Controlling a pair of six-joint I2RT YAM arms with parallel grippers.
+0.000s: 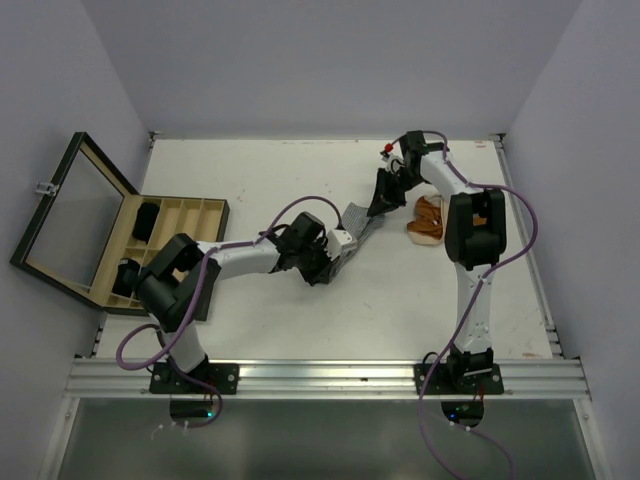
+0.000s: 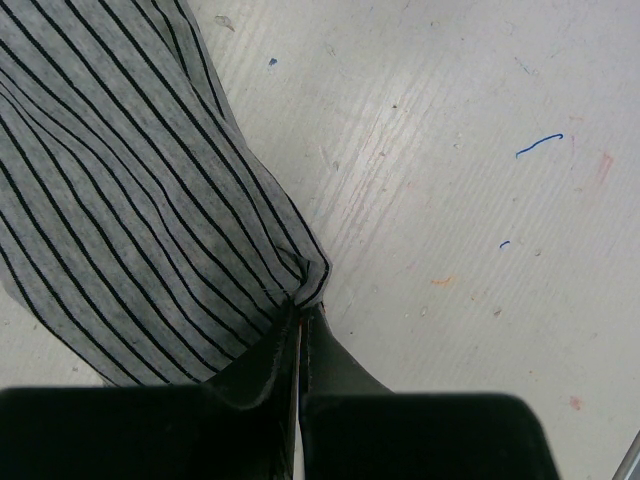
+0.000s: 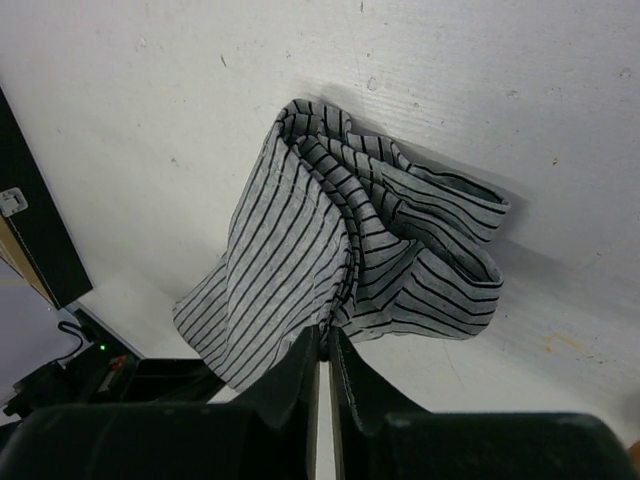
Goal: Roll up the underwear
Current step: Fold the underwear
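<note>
My left gripper and right gripper are over the bench, the grey striped underwear stretched between them. An orange-brown garment lies just beside the right gripper, on its outer side.

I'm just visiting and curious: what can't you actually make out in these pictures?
Top view: the right arm covers part of the orange-brown garment.
Top view: the left arm hides the wooden box's near compartments.
Left wrist view: the striped underwear runs off the frame edges.
Wrist views: how much cloth the left claw and right claw pinch.
</note>
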